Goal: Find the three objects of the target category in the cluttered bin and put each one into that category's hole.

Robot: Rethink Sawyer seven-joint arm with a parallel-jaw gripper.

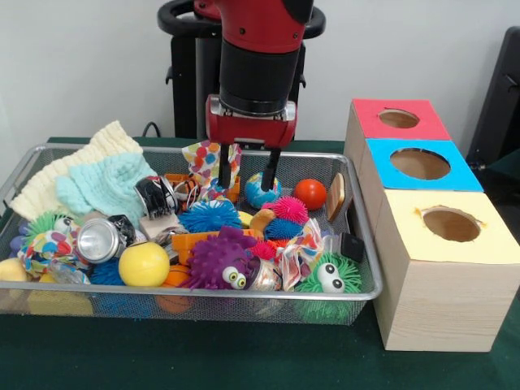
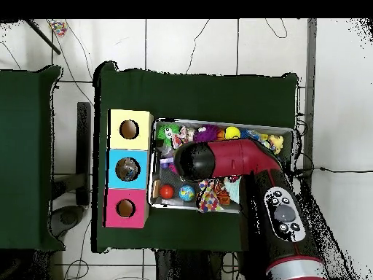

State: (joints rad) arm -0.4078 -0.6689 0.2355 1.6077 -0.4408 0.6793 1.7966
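Note:
The cluttered bin (image 1: 203, 290), a silver wire mesh tray, is full of toys, and it also shows in the overhead view (image 2: 152, 198). My gripper (image 1: 247, 175) hangs open and empty over the middle of the bin, with its fingertips high in front of a dotted cloth (image 1: 206, 159) and a blue-green globe ball (image 1: 260, 193). A red ball (image 1: 309, 193) lies right of it. A yellow ball (image 1: 144, 264), a purple spiky toy (image 1: 218, 258) and a green spiky toy (image 1: 329, 280) lie at the front. In the overhead view the arm (image 2: 226, 159) hides the gripper.
Three wooden boxes stand right of the bin, each with a round hole: red top (image 1: 370, 115), blue top (image 1: 385, 161), yellow top (image 1: 406, 237). Cream (image 1: 61, 171) and mint (image 1: 106, 183) knits fill the bin's back left. A silver can (image 1: 99, 240) lies at the front left.

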